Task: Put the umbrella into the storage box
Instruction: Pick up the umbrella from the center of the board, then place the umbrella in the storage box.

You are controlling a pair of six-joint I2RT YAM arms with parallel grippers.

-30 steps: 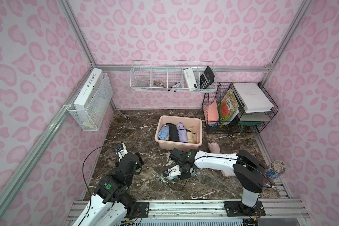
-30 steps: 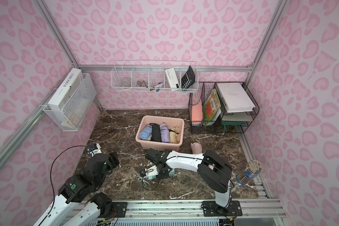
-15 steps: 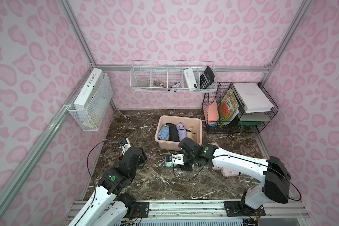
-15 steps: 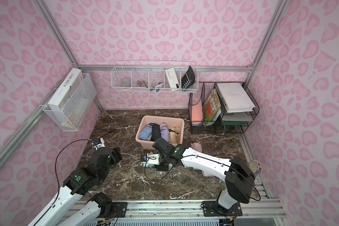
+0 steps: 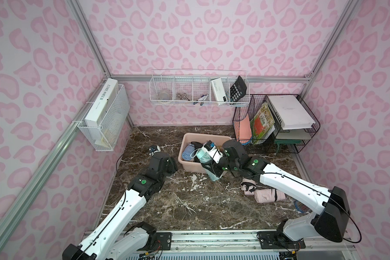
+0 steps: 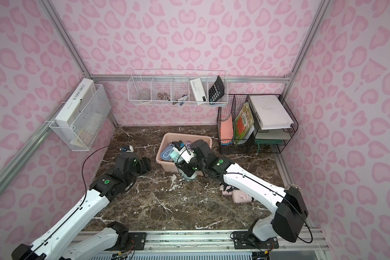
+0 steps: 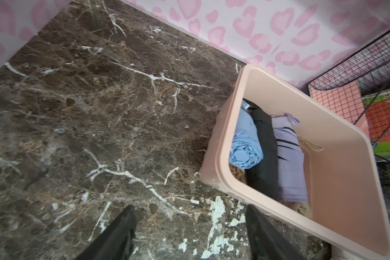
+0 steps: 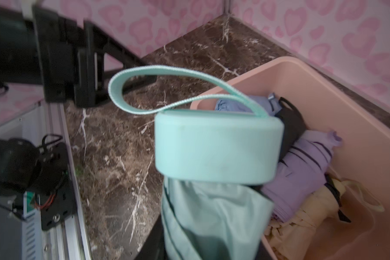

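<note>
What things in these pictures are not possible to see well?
- Jaws of the right gripper: covered by the mint umbrella in the right wrist view.
- Part of the storage box: hidden by the right arm in both top views.
- Small items in the white wire basket: too small in both top views.
- Pink umbrellas: partly under the right arm.

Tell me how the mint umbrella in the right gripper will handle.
The mint umbrella probably feels stiff: its blocky handle looks rigid. Its loose canopy may squash or slip in the right gripper. The floppy strap could snag the storage box rim.
</note>
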